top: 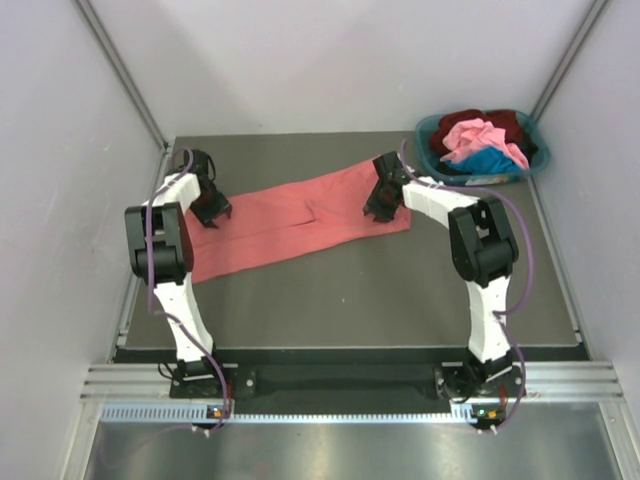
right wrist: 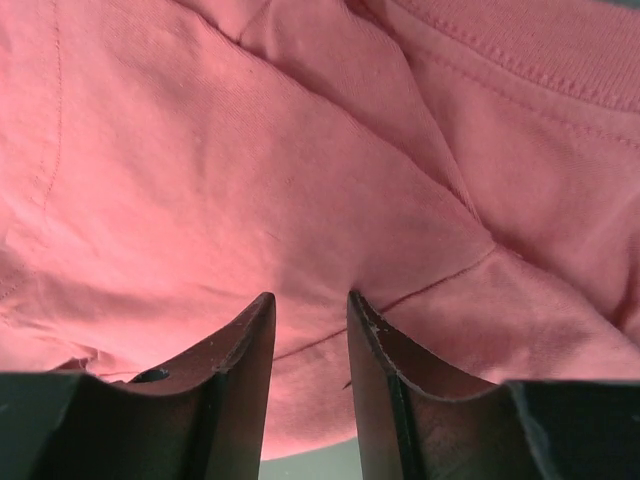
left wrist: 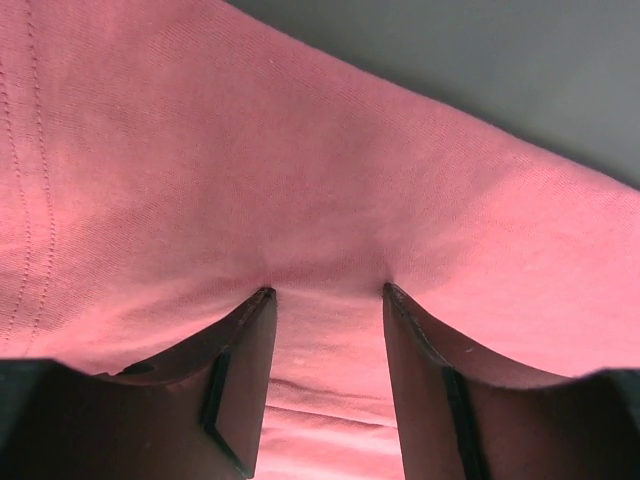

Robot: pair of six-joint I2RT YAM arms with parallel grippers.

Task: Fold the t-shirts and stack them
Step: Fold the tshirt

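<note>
The large plain salmon-red cloth t-shirt (top: 290, 225) lies on the dark grey surface (top: 350, 300) as a long slanted band, its sides apparently already turned in, running from the near left up toward the far right. That narrow shape probably explains the arms' positions: each one stands at an end of the band, where a lengthwise fold would have to be picked up.

The left gripper (top: 212, 212) is down on the left end. In its wrist view the jaws stand apart, released, and their tips press into the fabric so that the cloth puckers between them (left wrist: 327, 290). This looks like a stance for pinching up a layer, not a hold.

The right gripper (top: 380, 208) sits on the right end near the collar seam. Its jaws (right wrist: 310, 297) stand closer together, straddling the shirt's edge with a seam running between them. Whether they are clenched on the cloth or only resting on it, I cannot tell.

The other shirts are piled in the teal plastic basket (top: 428, 150) at the far right corner: a crumpled pink one (top: 478, 135), a dark maroon one (top: 505, 122) and a bright blue one (top: 485, 160). They are well apart from the working area and are probably kept there so the surface stays free for one garment at a time. No folded stack shows yet, so the task seems to be early.
</note>
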